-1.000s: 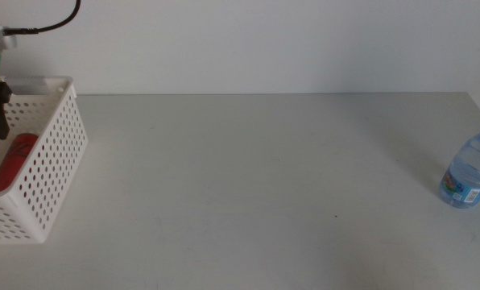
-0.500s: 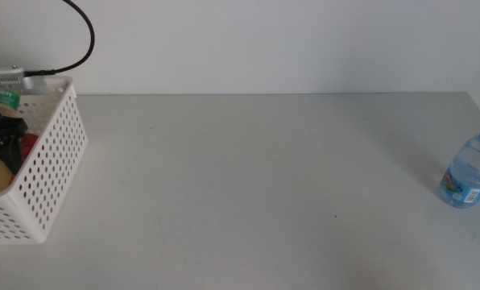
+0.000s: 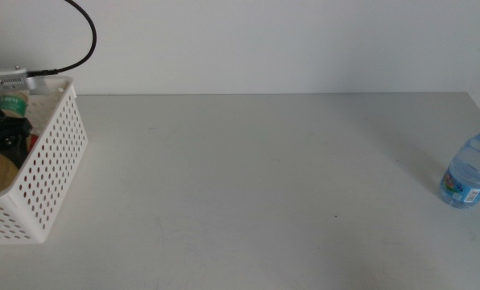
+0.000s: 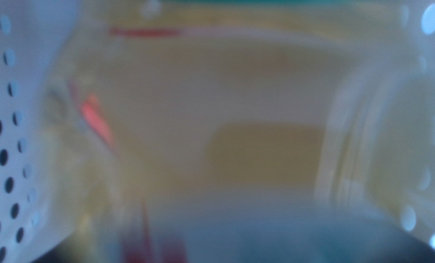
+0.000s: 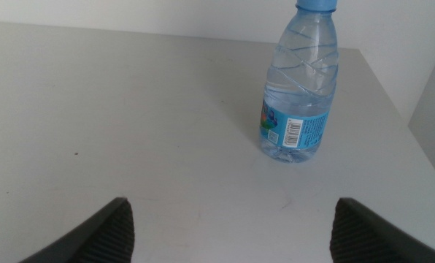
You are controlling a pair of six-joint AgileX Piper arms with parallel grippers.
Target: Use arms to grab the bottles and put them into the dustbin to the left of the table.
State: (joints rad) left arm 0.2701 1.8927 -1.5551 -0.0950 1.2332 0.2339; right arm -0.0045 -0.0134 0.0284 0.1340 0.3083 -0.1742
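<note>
We hold left gripper point(image 3: 2, 137) inside white perforated plastic basket point(image 3: 51, 173); jaws opening. Right gripper point(image 5: 232, 226), jaws wide, faces clear blue-capped water bottle point(image 5: 299, 84); off-centre approach risks toppling it.

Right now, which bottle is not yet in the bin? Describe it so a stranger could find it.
On the light-grey table, look to the far right edge, opposite the white basket. The water bottle stands upright there alone: clear, with a blue cap and blue label.

The left wrist view is a close yellow blur. The basket point(image 3: 51, 173) is cut off at the middle view's left edge, the water bottle point(image 3: 470, 171) at its right.
</note>
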